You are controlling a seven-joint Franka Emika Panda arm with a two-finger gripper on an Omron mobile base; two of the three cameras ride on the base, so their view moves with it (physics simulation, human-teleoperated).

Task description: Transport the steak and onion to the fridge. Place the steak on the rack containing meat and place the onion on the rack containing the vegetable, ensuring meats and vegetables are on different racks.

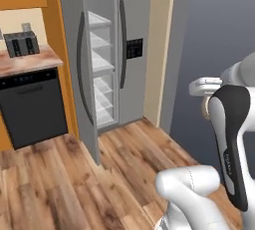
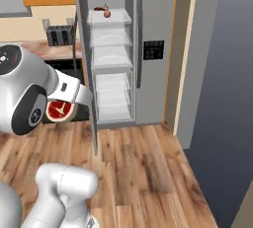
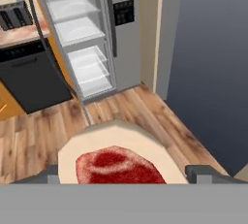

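The steak (image 3: pixel 116 167), red on top with a pale tan rim, sits between my fingertips; my gripper (image 3: pixel 126 174) is shut on it. From the right base it hangs under the hand (image 2: pixel 60 111), over the floor, left of the fridge (image 2: pixel 153 74). The fridge's left door (image 1: pixel 82 74) stands open, showing white clear shelves (image 1: pixel 99 64). A small reddish-brown round thing (image 2: pixel 106 12) rests on the top shelf; it is too small to tell whether it is the onion. In the left base view the gripper (image 1: pixel 205 107) is partly hidden by the arm.
A black dishwasher (image 1: pixel 32 104) stands left of the fridge under a counter with a toaster (image 1: pixel 21 44). The open door's edge (image 2: pixel 91 98) juts out over the wood floor (image 1: pixel 129 159). A grey wall (image 2: pixel 217 74) closes the right side.
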